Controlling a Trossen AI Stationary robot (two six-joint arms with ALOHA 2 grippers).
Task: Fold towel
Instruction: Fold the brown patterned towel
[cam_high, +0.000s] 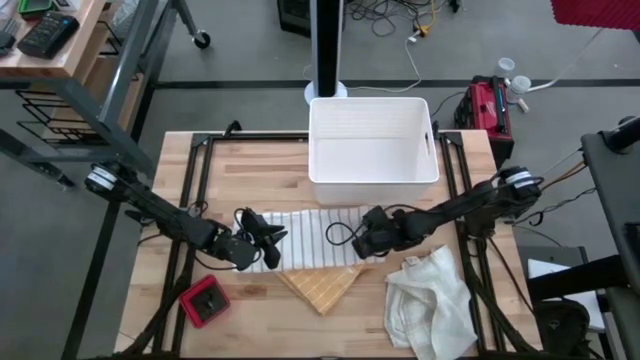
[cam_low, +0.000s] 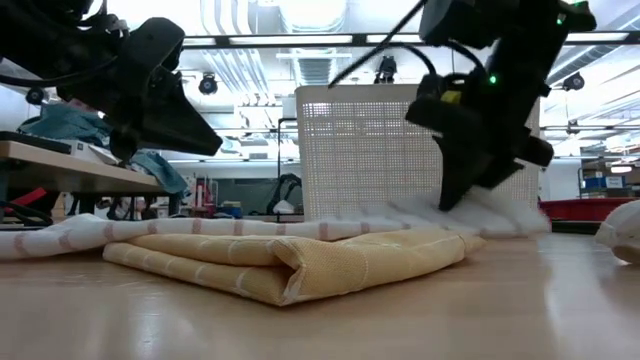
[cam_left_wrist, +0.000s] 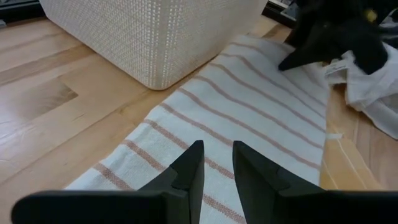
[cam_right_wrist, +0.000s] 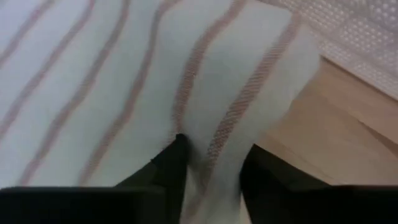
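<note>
While no writing reads, both hands flank the striped towel (cam_high: 305, 236).

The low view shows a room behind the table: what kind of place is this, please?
Probably a workshop or robotics lab. Beyond the white basket there are bare ceiling ducts with spotlights and cluttered workbenches. From above, loose cables lie on the grey floor.

- No text, label, brand, number or sign can be read in any view.
- The red case (cam_high: 491, 104) beyond the table (cam_high: 250, 310) and the small red object (cam_high: 205, 302) on it show dark patches that may be markings, but they are too small to read.
</note>
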